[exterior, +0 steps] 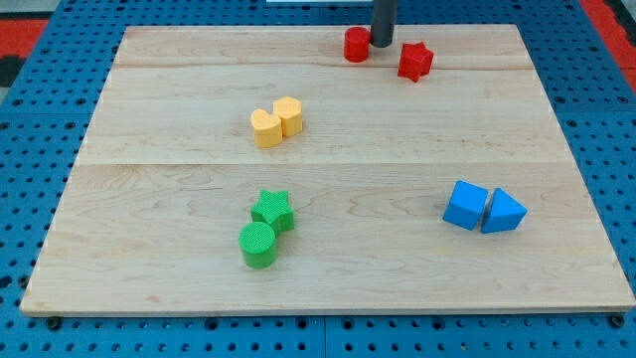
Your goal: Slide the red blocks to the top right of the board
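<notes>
You see my tip (383, 44), no gripper, touching the red cylinder (357, 45); push it slowly right toward the red star (415, 62).

no readable text, no labels, no brands, no numbers, no signs

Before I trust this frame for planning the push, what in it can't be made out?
- My tip: whether it touches the red cylinder beside it is unclear; they sit too close to tell.
- The rod's upper part and the arm: cut off by the view's top edge.
- Blue blocks: the right one's far side is hidden, so its full shape is uncertain.
</notes>
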Controlling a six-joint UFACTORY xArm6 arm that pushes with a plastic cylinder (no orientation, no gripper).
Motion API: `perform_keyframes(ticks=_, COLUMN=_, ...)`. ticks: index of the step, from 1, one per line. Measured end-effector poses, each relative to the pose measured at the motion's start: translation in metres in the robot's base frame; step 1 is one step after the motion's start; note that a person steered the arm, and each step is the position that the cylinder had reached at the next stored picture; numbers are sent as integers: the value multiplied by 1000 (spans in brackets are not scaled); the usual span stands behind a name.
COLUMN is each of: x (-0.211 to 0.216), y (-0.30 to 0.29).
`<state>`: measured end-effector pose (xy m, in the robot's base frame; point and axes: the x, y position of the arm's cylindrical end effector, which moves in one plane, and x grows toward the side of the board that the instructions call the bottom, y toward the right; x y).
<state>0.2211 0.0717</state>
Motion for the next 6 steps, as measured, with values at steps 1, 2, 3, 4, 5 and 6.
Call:
perform_keyframes(ticks=1, x=-1, y=-43)
perform_keyframes(ticks=2, x=-9, y=-26)
perform_keyframes(ticks=3, x=-11, y=0)
perform_keyframes(ticks=4, x=-11, y=-35)
perform_keyframes(ticks=5, x=-11, y=14)
perform_keyframes(ticks=6, x=19, y=-7)
